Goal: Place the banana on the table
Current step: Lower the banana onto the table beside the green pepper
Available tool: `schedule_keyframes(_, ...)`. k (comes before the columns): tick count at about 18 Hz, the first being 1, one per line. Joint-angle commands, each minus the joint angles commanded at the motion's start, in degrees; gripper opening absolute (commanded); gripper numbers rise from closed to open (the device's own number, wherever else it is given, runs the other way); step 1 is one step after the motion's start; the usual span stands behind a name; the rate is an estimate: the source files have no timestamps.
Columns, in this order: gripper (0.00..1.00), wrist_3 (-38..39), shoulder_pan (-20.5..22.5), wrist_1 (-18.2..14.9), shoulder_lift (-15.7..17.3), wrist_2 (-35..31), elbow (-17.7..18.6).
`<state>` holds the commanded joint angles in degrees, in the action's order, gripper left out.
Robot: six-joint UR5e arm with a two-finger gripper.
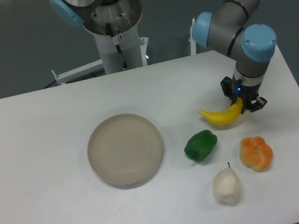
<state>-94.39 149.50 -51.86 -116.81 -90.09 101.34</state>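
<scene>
On my one fixed camera I see the gripper (244,103) low over the right part of the table (43,165), its fingers closed on the right end of the banana (222,115). The banana sticks out to the left of the gripper, curving up at its free tip. It sits very close to the tabletop; I cannot tell whether it touches the surface or hangs just above it. A small blue light shows on the gripper body, just above the fingers.

Below and to the left of the gripper, near the banana's free end but apart from it, lies the pepper (200,145). Almost straight below the gripper, a little further toward me, is the orange (256,153). The pear (226,186) stands below and left of the gripper, between pepper and orange and nearest the front edge, stem up. None of these three touch each other or the banana.

Well off to the left of the gripper is the plate (125,149), lying flat with nothing on it.

Above the gripper the arm (236,9) rises toward the top of the frame. Far to the upper left of the gripper, behind the table's back edge, stands the base column (116,31).
</scene>
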Motion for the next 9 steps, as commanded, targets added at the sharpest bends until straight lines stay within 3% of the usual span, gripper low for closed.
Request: schedule_keyframes(9,0.34,0.1,-0.4,0.2,-0.8,-0.2,0.4)
